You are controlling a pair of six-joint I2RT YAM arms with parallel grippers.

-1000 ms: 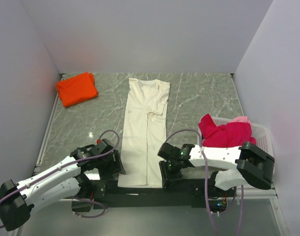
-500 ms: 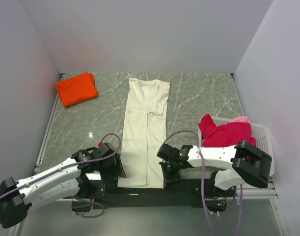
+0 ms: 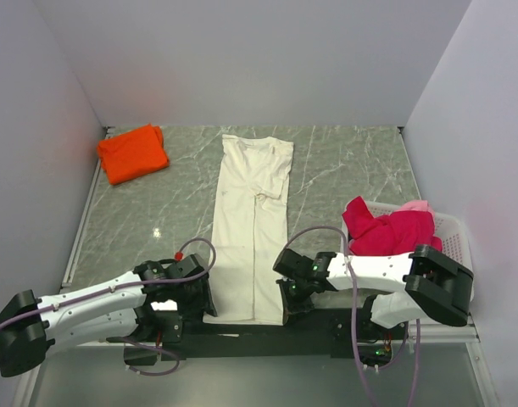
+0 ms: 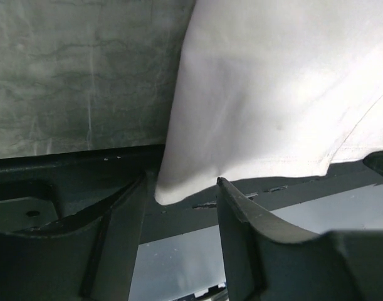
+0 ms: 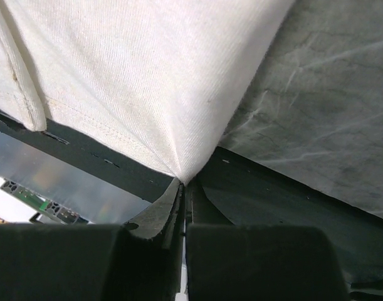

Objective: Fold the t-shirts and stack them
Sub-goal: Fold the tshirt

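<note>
Table (image 3: pixel 343 170): grey-green marbled top, walled on three sides, with both arm bases at its near edge

Cream t-shirt (image 3: pixel 252 220): folded into a long narrow strip, lying flat down the middle of the table, collar end far, hem end at the near edge between the two grippers

Basket (image 3: pixel 455 231): white plastic lattice, at the right side of the table, holding loose shirts

Crimson t-shirt (image 3: pixel 386 231): crumpled, heaped in the basket and spilling over its left rim

Orange t-shirt (image 3: pixel 133 153): folded into a rough square, in the far left corner, well apart from the rest

Pink t-shirt (image 3: pixel 415 205): only a small fold shows, behind the crimson one in the basket

Left gripper (image 4: pixel 181 185): low at the near left corner of the cream t-shirt; jaws partly apart, one finger (image 4: pixel 125 232) on each side of the hanging corner, which sits in the gap, not pinched

Right gripper (image 5: pixel 182 188): at the near right corner of the same shirt; jaws fully closed, the corner of the cloth nipped between the tips and drawn to a point
</note>
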